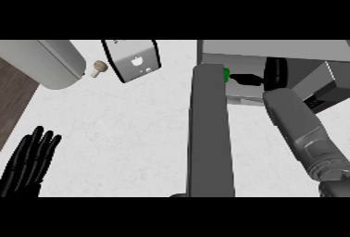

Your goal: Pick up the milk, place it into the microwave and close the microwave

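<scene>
The microwave (pixel 273 48) stands at the upper right with its grey door (pixel 209 139) swung open toward me, seen edge-on as a long bar down the middle. My right forearm runs up from the lower right, and the right hand (pixel 275 73) is inside the microwave's opening. A small green piece (pixel 226 74) shows just past the door's top edge, right beside the hand; it may be part of the milk, most of which is hidden. My left hand (pixel 28 162) rests open at the lower left, fingers up, touching nothing.
A large grey cylinder (pixel 48 60) lies at the upper left with a small beige knob-like thing (pixel 99 68) beside it. A white, black-rimmed appliance (pixel 133 58) stands at the top centre. Dark wood (pixel 14 97) borders the white counter's left edge.
</scene>
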Available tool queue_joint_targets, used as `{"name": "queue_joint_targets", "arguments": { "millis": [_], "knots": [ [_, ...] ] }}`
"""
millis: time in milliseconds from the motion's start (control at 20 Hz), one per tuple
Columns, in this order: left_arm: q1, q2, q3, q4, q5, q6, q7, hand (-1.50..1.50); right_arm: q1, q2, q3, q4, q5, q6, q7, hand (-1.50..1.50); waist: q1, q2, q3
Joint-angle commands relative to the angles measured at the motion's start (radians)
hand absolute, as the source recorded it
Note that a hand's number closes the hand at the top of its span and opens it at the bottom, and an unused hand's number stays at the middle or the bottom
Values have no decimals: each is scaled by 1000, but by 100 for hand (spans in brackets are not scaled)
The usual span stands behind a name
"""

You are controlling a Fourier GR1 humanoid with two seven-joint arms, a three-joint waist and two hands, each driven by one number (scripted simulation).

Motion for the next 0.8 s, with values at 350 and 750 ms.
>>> {"name": "queue_joint_targets", "arguments": {
  "millis": [350,750],
  "knots": [
    [14,-11,-10,-5,-17,0,-13,-150,43,-53,-68,-22,-65,182,-102,-150,-14,-5,0],
    [16,-36,-54,-64,-34,26,58,-150,85,-60,-106,-35,-114,334,-132,-150,-40,-15,-1]
  ]
}}
